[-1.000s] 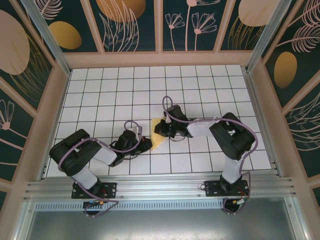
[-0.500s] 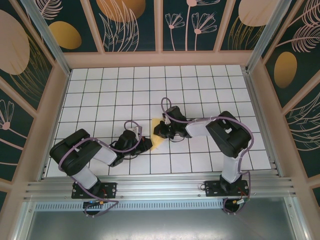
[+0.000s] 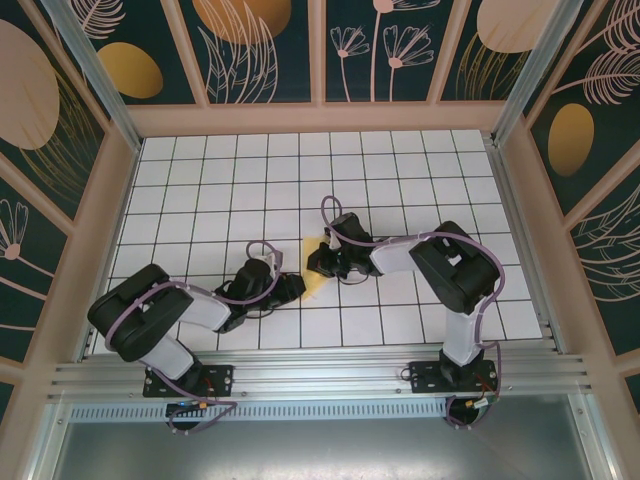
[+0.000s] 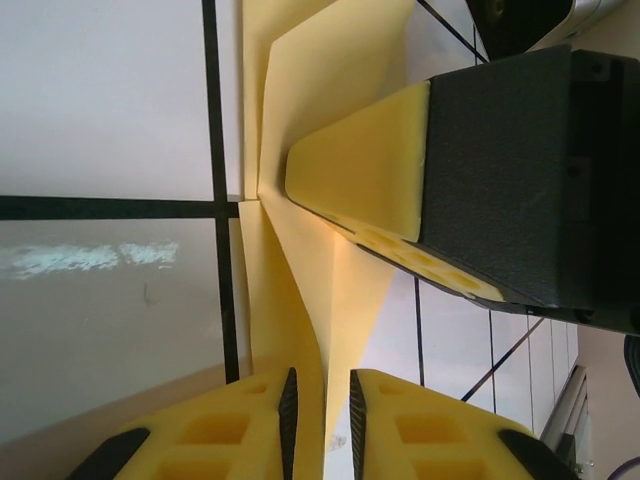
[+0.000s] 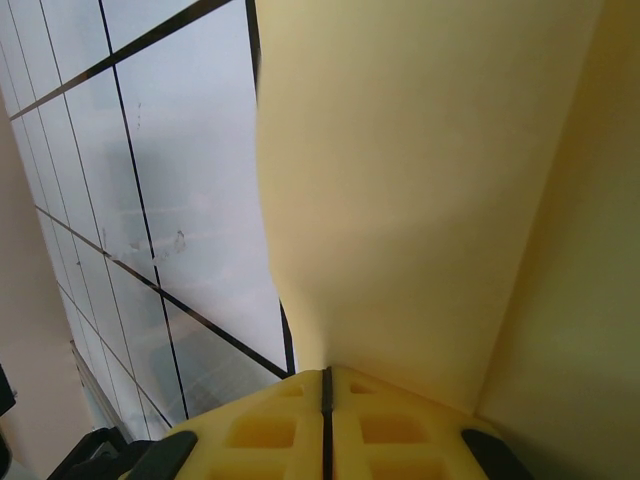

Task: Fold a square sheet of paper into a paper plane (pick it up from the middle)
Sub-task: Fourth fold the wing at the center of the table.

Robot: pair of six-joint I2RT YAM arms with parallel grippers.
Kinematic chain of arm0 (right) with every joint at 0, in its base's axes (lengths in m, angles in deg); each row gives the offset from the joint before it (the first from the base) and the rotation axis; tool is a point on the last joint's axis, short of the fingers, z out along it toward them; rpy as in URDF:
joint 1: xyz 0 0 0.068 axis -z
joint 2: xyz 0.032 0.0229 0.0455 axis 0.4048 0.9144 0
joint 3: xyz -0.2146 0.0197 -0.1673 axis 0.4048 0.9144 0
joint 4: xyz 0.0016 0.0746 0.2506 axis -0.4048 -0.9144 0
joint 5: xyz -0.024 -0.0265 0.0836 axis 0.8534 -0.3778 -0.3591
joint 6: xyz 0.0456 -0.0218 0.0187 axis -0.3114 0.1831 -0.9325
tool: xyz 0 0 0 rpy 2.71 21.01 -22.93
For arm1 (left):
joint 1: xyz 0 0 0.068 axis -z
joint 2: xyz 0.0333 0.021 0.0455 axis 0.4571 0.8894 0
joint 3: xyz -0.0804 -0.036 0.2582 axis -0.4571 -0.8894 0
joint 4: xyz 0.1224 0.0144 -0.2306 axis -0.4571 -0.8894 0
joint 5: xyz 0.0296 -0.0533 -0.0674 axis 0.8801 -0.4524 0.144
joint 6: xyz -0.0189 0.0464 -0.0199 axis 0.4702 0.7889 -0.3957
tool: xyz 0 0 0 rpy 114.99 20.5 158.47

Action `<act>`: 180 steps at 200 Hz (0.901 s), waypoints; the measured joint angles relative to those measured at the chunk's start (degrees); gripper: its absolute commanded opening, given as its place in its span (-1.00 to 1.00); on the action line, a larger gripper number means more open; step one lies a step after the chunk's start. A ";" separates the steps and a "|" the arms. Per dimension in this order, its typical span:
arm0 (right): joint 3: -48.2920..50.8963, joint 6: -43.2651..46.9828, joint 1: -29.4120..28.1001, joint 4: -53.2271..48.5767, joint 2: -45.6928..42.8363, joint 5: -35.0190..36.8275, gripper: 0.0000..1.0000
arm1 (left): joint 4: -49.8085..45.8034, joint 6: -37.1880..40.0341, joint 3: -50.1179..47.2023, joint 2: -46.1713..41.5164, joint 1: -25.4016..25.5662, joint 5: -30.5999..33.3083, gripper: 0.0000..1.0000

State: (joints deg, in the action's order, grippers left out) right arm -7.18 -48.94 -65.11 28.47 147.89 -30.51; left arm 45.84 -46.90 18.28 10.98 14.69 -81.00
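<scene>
The square sheet of paper is pale yellow, folded and partly lifted off the white grid table between the two grippers. My left gripper is at its near-left end. In the left wrist view its jaws stand slightly apart, with the paper's folded edge running between them against the left pad. My right gripper is at the far-right end. In the right wrist view it is shut on the paper, which rises out of the jaw seam. A right gripper finger lies on the fold.
The white tiled table is bounded by wooden walls at the back and both sides. An aluminium rail runs along the near edge. Both forearms lie low over the tiles near the table's middle.
My left gripper's jaws have parted a little around the paper, and the left arm's elbow has swung left. The right gripper has shifted slightly left, still shut on the paper.
</scene>
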 measured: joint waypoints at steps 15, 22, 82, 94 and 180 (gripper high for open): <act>0.00 0.00 0.00 0.00 0.00 0.00 -0.79 | -3.04 0.26 0.24 -2.38 0.00 0.44 -0.52; 0.00 0.00 0.00 0.00 0.00 0.00 -0.79 | -4.57 0.28 0.55 -3.34 0.00 0.72 -0.56; 0.00 0.00 0.00 0.00 0.00 0.02 -0.79 | -8.87 1.68 3.32 -7.17 0.00 0.70 -0.90; 0.00 0.00 0.00 0.00 0.00 0.02 -0.79 | -8.81 1.73 4.11 -6.84 0.00 -0.24 -0.92; 0.02 0.00 0.00 0.02 0.00 0.04 -0.79 | -6.86 1.51 5.14 -0.31 0.00 -3.61 -0.95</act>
State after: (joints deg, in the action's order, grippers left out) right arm -7.16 -48.94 -65.11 28.49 147.89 -30.47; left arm 38.98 -45.39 23.42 10.68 14.69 -84.61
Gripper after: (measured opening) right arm 0.107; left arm 0.053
